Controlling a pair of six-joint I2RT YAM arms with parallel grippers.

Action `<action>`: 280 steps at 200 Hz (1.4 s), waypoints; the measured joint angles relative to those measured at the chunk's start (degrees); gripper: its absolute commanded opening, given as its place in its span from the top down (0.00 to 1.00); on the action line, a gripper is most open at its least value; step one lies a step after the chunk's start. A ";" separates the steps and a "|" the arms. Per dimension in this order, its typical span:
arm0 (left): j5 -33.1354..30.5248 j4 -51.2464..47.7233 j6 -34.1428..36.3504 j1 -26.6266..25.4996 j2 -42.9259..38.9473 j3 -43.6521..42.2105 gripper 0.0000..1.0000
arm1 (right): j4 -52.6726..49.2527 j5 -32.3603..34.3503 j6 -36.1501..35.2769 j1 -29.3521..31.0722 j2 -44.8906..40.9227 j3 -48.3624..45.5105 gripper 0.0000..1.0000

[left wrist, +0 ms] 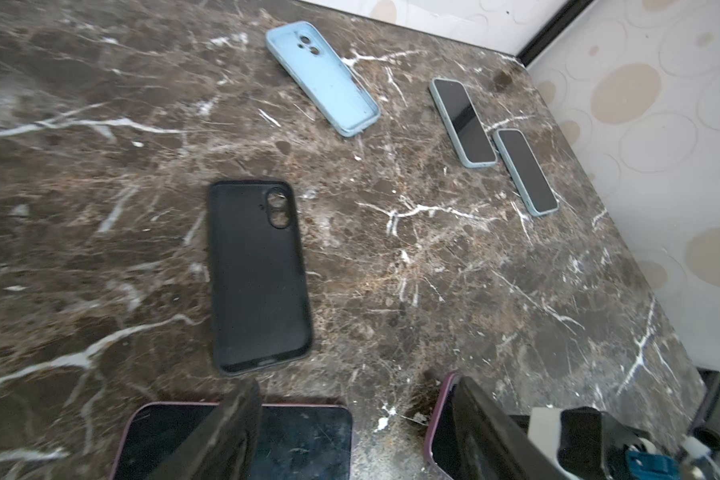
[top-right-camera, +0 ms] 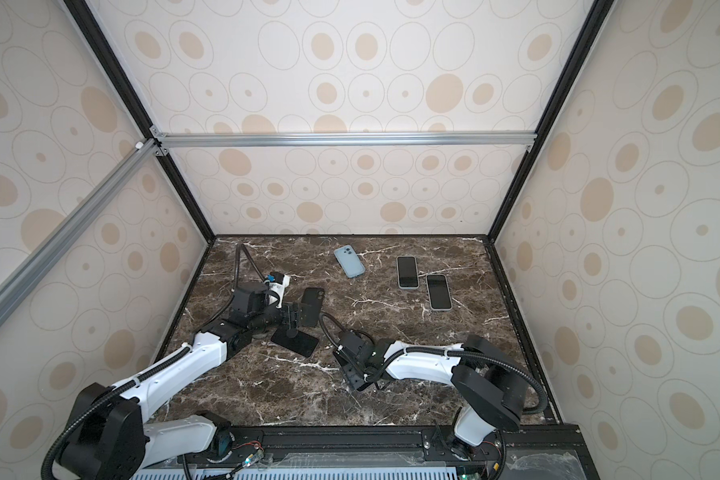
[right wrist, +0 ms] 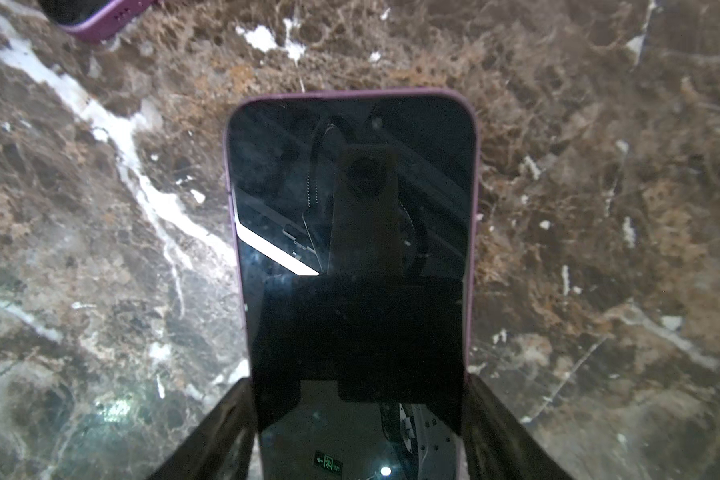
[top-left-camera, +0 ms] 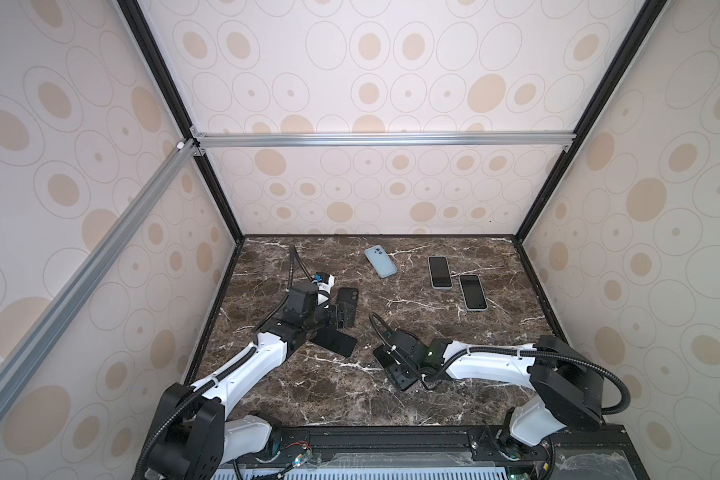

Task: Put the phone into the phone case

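Phone [right wrist: 350, 232] lying on tabletop [right wrist: 599, 208], front middle; right end effector [right wrist: 358, 390] clamped across its width; left end effector [left wrist: 356, 399] spread, empty, near black case [left wrist: 258, 278]; risks: thin edge grip slips on lift; unheld case skates when pressed.

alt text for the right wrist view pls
A purple-edged phone, dark screen up, is clamped across its width by the right gripper over a brown marble table. The corner of a second purple phone shows at the picture's edge.
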 measured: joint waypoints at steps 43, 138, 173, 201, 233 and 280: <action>3.89 -1.33 1.05 -2.67 5.07 3.67 0.27 | 2.32 0.74 -0.98 -0.13 -2.99 -2.14 0.35; 15.21 -4.61 1.53 -6.29 7.93 7.91 0.28 | 5.35 5.01 -6.23 -0.15 -13.88 -3.04 0.36; 18.27 -5.01 1.22 -7.37 8.39 8.26 0.32 | 5.44 6.16 -8.09 -0.15 -16.20 -3.06 0.36; 20.22 -5.18 0.81 -8.04 9.25 8.28 0.38 | 6.23 6.29 -9.20 -0.15 -17.49 -3.96 0.35; 22.67 -5.07 -0.28 -8.74 10.49 8.31 0.50 | 6.43 5.97 -10.27 -0.15 -17.77 -4.35 0.36; 26.12 -4.26 -2.03 -9.22 12.11 8.37 0.73 | 7.96 5.44 -10.99 -0.15 -18.45 -5.29 0.36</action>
